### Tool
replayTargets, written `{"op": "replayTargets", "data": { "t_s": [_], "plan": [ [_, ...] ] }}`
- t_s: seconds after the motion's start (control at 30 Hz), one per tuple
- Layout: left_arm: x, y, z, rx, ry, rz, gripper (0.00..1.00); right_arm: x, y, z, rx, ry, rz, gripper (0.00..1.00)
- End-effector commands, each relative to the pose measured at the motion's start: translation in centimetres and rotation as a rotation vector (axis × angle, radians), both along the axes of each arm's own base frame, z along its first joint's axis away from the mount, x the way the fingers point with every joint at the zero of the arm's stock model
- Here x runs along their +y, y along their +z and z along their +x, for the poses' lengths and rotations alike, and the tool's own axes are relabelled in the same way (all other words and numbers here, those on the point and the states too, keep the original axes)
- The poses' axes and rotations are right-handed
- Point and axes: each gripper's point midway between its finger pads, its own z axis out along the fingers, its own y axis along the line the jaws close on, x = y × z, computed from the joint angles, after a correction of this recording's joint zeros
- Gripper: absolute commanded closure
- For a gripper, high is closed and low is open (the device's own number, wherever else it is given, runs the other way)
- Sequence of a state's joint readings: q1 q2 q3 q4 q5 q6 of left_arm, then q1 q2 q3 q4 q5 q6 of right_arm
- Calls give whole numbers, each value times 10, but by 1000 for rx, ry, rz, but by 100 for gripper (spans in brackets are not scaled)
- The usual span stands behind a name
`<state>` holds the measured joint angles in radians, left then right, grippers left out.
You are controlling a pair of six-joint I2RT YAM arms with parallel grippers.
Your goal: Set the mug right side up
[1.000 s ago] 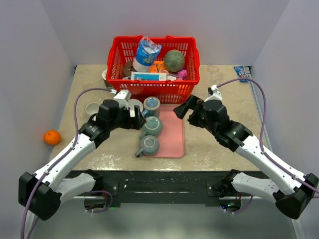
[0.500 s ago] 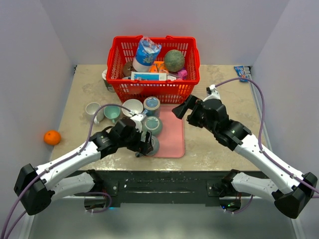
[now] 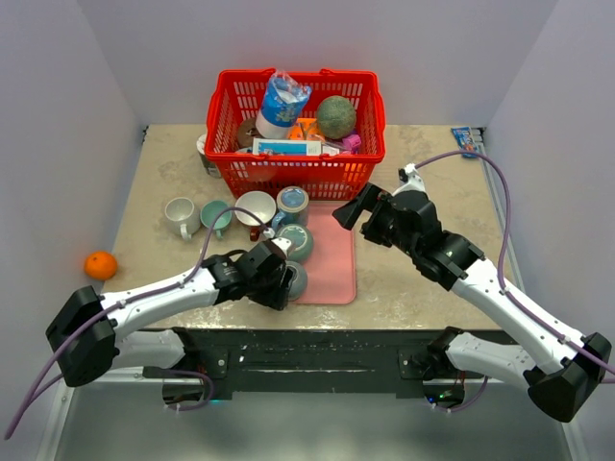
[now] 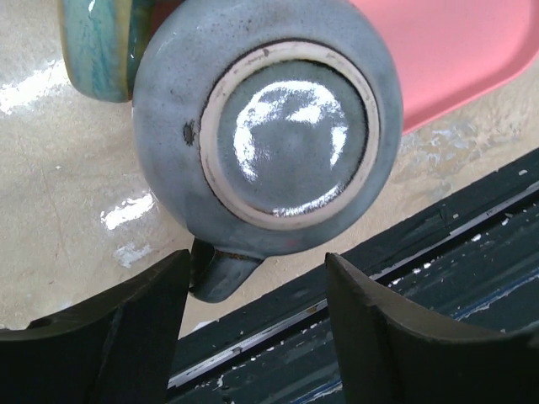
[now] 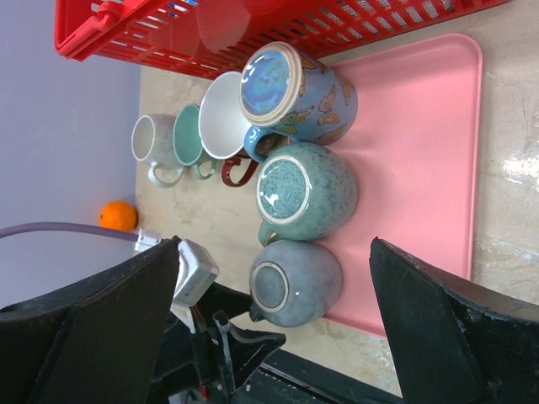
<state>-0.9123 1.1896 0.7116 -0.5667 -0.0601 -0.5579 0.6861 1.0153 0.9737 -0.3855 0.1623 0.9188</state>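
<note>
Table [image 3: 423, 279]: one, pale stone-look top; we see both arms reaching out over it from its near edge.
Basket [image 3: 298, 178]: one, red plastic, at the far side and filled with mixed goods.
Pink mat [image 3: 334, 259]: one, lying flat between the basket and the near edge.
Right end effector [image 3: 354, 206]: jaws spread wide, holding nothing, hanging above the far end of the pink mat.
Left end effector [image 4: 257, 265]: low at the near edge, fingers apart and gripping nothing; the target lies just beyond the tips.
Mugs, count: six in a cluster, three mouth down and three mouth up.
Grey-blue mug [image 5: 295, 282]: the target, at the near left corner of the pink mat; long axis vertical, mouth down, glazed base up; its handle points at the near edge, just beside one left finger.
Teal-green mug [image 5: 305, 192]: mouth down, next behind it.
Butterfly mug [image 5: 295, 88]: mouth down, nearest the basket.
Upright row: white mug [image 5: 221, 114], teal mug [image 5: 187, 135], red-handled mug [image 5: 150, 139], left of the mat.
Orange [image 3: 100, 264]: one, well apart at the left edge.
</note>
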Motion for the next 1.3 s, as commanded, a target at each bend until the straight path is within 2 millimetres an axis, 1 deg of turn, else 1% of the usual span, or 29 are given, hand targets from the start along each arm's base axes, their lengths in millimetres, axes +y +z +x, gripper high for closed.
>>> {"op": "replayTargets", "data": {
  "t_s": [0.0, 0.17, 0.2, 0.27, 0.33, 0.43, 0.57, 0.73, 0.77, 0.93, 1.03, 1.07, 1.13, 1.17, 1.27],
  "plan": [
    [-11, 13, 12, -52, 19, 3, 38, 0, 9, 0, -25, 1, 27, 1],
    [-13, 14, 14, -72, 15, 30, 44, -2, 10, -1, -25, 0, 26, 2],
    [-14, 15, 14, -77, 15, 31, 47, -2, 10, -1, -26, 0, 25, 2],
    [-16, 18, 17, -94, 19, 35, 50, -2, 8, -1, -22, 0, 23, 2],
    [-14, 18, 21, -114, 29, 57, 54, -3, 7, -2, -20, -3, 21, 2],
    [-17, 21, 22, -136, 20, 58, 56, -4, 7, -2, -18, -6, 21, 2],
    [-16, 15, 19, -131, 10, 83, 57, -5, 7, -2, -19, -9, 22, 2],
    [-15, 9, 21, -132, 14, 120, 62, -6, 3, -5, 8, -14, 27, 2],
    [-17, 11, 22, -133, 15, 116, 66, -6, 3, -5, 11, -13, 27, 2],
    [-22, 17, 22, -123, 13, 118, 75, -1, 5, -10, 38, 19, 35, 2],
    [-21, 16, 22, -124, 18, 116, 84, 0, 5, -13, 51, 37, 25, 3],
    [-20, 15, 22, -123, 18, 117, 91, 0, 5, -14, 49, 38, 22, 3],
    [-20, 14, 21, -127, 15, 113, 98, -2, 5, -17, 50, 38, 21, 3],
    [-19, 13, 21, -128, 14, 116, 100, -3, 5, -18, 48, 40, 23, 3],
    [-17, 11, 19, -127, 20, 120, 100, -5, 2, -22, 50, 44, 29, 3]
  ]
}}
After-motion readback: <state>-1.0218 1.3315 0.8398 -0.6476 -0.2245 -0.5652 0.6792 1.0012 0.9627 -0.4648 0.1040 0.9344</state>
